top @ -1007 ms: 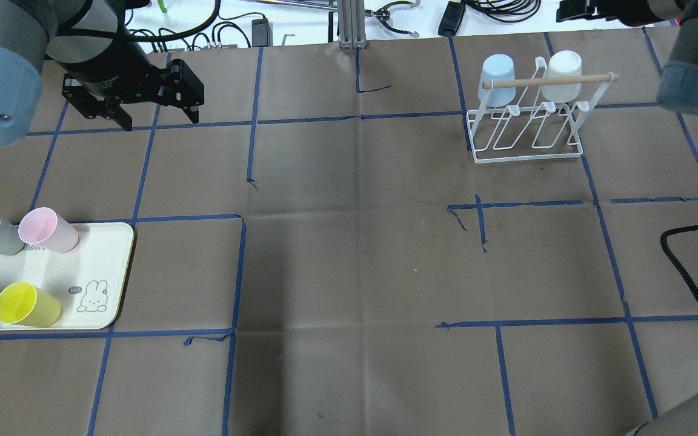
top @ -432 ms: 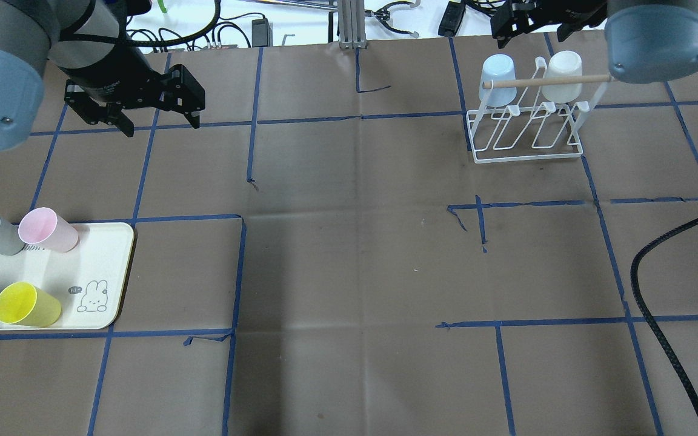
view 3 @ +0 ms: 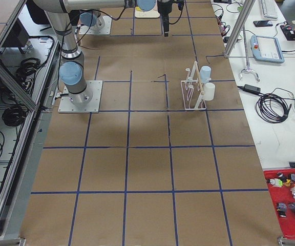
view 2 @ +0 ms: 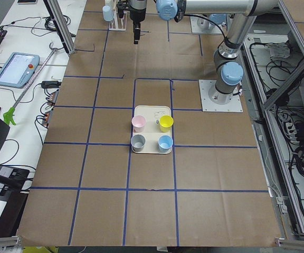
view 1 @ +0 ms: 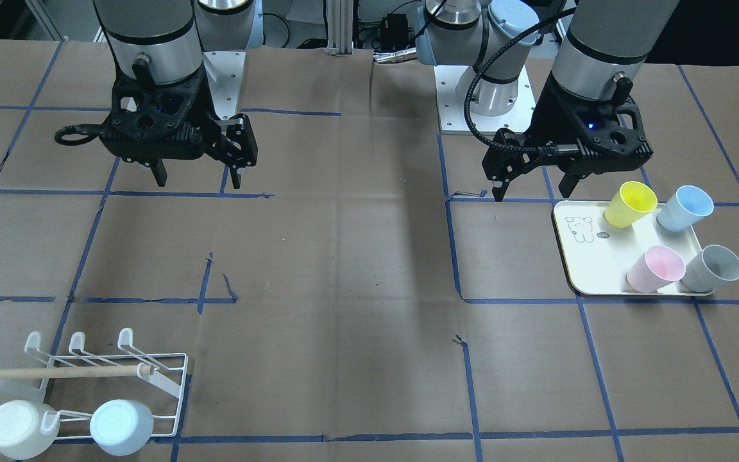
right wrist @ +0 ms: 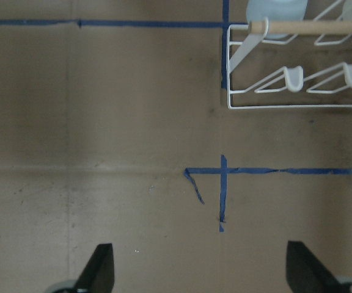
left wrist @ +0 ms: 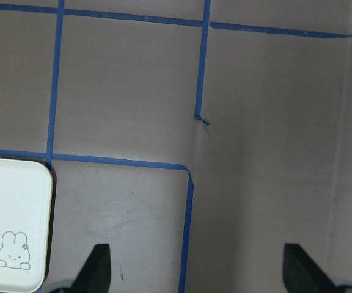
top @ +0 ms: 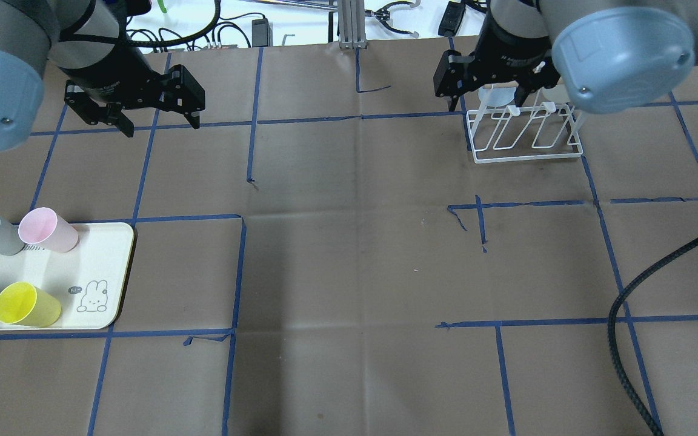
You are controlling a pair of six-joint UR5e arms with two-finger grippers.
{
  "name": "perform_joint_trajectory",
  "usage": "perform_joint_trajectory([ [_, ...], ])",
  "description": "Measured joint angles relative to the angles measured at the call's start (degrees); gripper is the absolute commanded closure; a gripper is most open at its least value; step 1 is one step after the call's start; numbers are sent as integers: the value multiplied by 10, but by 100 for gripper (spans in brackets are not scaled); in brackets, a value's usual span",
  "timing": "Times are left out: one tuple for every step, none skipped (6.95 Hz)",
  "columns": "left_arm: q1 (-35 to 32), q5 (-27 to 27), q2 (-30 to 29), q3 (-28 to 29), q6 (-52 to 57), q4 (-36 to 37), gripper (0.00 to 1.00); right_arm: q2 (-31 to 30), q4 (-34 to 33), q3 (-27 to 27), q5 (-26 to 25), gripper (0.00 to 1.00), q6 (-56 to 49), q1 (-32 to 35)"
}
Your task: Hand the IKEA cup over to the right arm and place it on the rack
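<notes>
Several IKEA cups stand on the cream tray [top: 97,260] [view 1: 591,256]: yellow [view 1: 629,204], blue [view 1: 684,208], pink [view 1: 655,269] and grey [view 1: 713,268]. My left gripper [top: 160,126] [view 1: 532,191] [left wrist: 198,268] hangs open and empty above the table, beyond the tray. The white wire rack [top: 528,158] [view 1: 180,385] [right wrist: 298,107] carries a white cup [view 1: 13,428] and a light blue cup [view 1: 120,427]. My right gripper [top: 482,104] [view 1: 198,183] [right wrist: 201,268] is open and empty, high up on the robot's side of the rack. In the overhead view it covers the rack's cups.
A black ribbed hose [top: 628,315] curves over the table's right front part. Blue tape lines grid the brown table cover. Cables and a metal post [top: 349,24] lie past the far edge. A teach pendant [view 2: 15,68] rests on the side bench.
The right arm has swung in from the right edge, so its gripper now covers the rack's left end in the overhead view. The hose shifted with it. The left gripper barely moved.
</notes>
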Motion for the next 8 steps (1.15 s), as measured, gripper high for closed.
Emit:
perform_joint_trajectory([
  [0,0,0,1,0,0,0,-4,7,2,-3,0,5,5],
  [0,0,0,2,0,0,0,-5,10,3,-5,0,4,2],
  [0,0,0,3,0,0,0,-8,13,4,-7,0,2,-9],
  [0,0,0,3,0,0,0,-12,21,4,-8,0,-4,-22],
  [0,0,0,3,0,0,0,-21,32,6,-8,0,-16,-31],
  [0,0,0,4,0,0,0,-32,38,13,-7,0,-25,-36],
  [0,0,0,4,1,0,0,-45,39,28,-6,0,-29,-40],
  [0,0,0,4,1,0,0,-55,38,42,-5,0,-35,-47],
])
